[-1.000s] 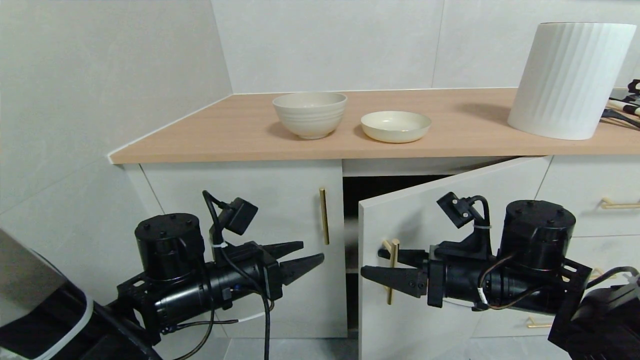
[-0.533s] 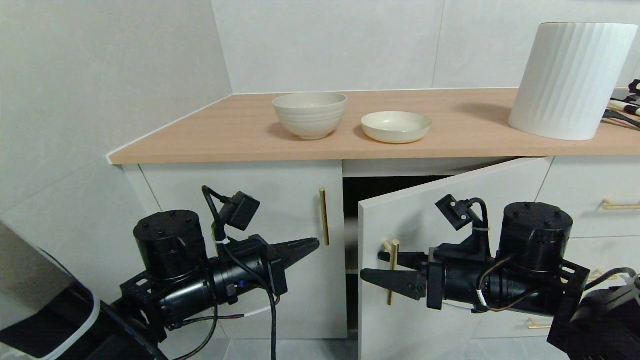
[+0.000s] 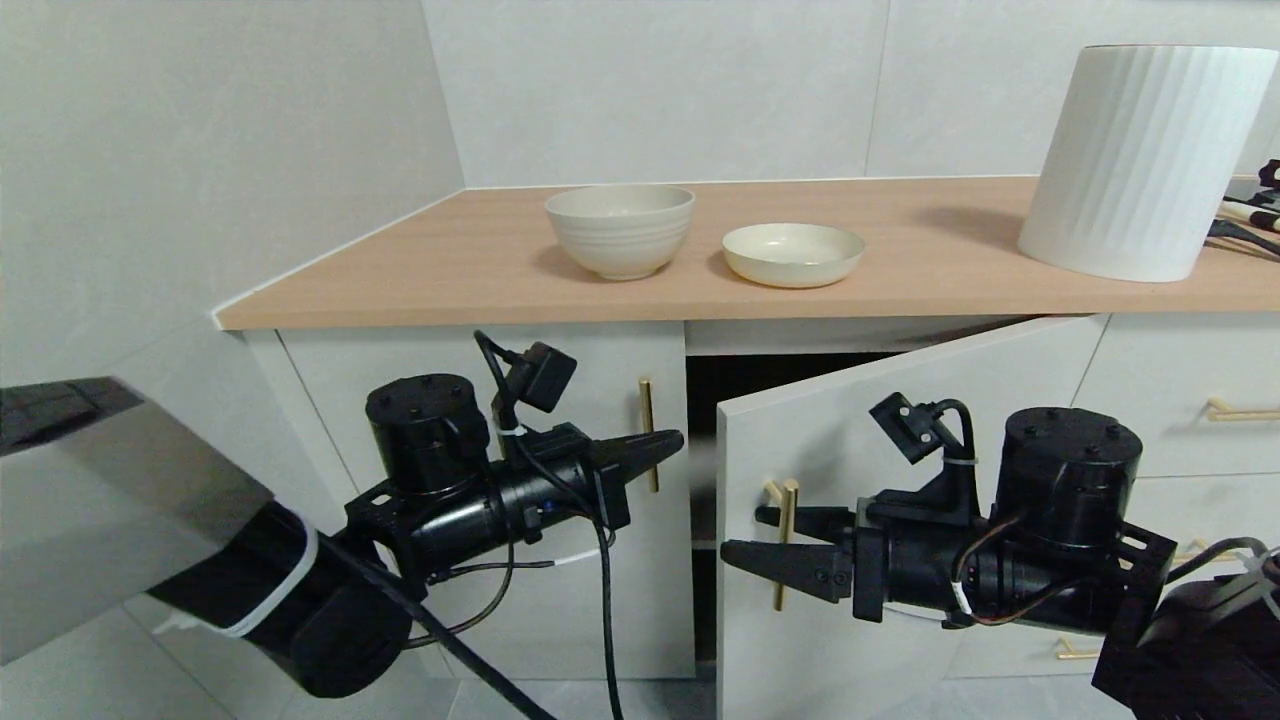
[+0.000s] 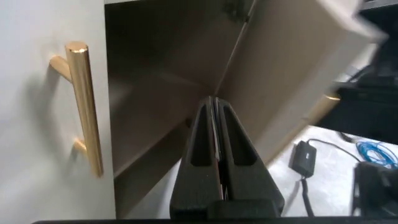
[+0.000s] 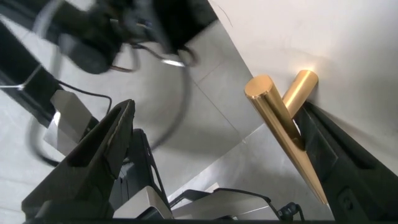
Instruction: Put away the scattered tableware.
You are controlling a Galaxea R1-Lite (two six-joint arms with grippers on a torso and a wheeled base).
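Two pieces on the table (image 3: pixel 450 270) — deep bowl (image 3: pixel 620 228), shallow dish (image 3: pixel 792 252). Below: left gripper (image 3: pixel 672 440) pinched together beside left door handle (image 3: pixel 646 405); right gripper (image 3: pixel 755 531) spread, straddling ajar door handle (image 3: pixel 788 545).

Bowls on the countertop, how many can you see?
2. A deep bowl stands left of a shallow bowl on the countertop, apart from it. The dark cabinet below may hide more.

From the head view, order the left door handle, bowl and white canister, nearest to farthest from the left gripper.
1. Left door handle, beside the left gripper.
2. Bowl, on the counter above.
3. White canister, counter's far right.
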